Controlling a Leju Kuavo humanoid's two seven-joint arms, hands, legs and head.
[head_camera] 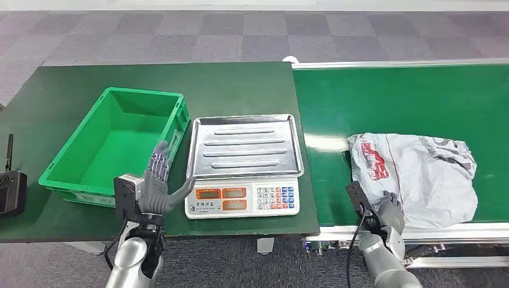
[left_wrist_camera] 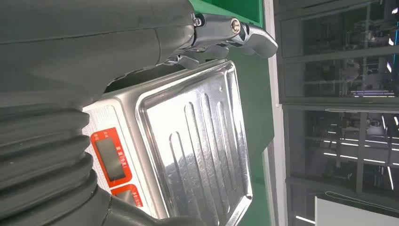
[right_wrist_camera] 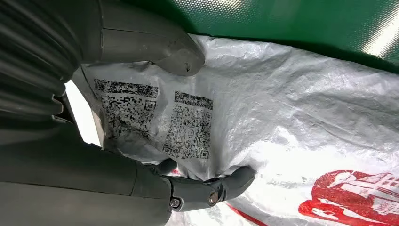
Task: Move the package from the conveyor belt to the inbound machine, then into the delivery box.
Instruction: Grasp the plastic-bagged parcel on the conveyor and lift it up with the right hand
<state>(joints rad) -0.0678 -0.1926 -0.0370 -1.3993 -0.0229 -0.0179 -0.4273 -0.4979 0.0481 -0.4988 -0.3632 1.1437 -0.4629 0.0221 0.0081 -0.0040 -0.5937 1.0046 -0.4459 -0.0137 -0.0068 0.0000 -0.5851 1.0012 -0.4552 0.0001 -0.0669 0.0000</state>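
Green conveyor belt [head_camera: 408,96] on right, bare beyond package [head_camera: 420,177] lying at near edge. Dark green table [head_camera: 54,108] carrying empty green crate [head_camera: 114,141], then scale [head_camera: 243,165]. Right hand [head_camera: 384,213] gripping package. Left hand [head_camera: 157,183] raised, fingers apart, holding nothing.

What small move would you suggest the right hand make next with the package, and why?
Probably close the right hand firmly and lift. Its thumb and fingers already press into the package, which lies on the conveyor belt, and the scale's tray is bare. The left hand holds nothing.
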